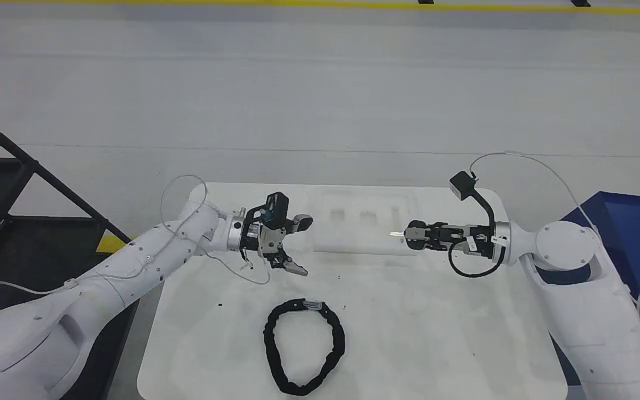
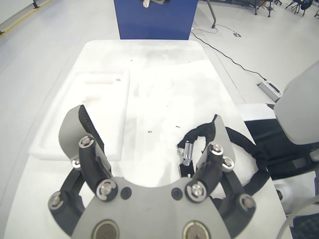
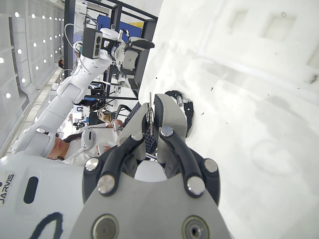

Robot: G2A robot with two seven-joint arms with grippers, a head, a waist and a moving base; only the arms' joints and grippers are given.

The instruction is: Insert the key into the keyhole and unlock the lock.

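We note the right gripper clamped on the key above one end of the foam tray. The left gripper is spread wide and empty (opposite tray end). The chain lock lies near the tray, robot-side.

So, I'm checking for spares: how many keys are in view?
1: the key sits clamped in the right pincer, above the table, apart from the chain lock. Others could be hidden.
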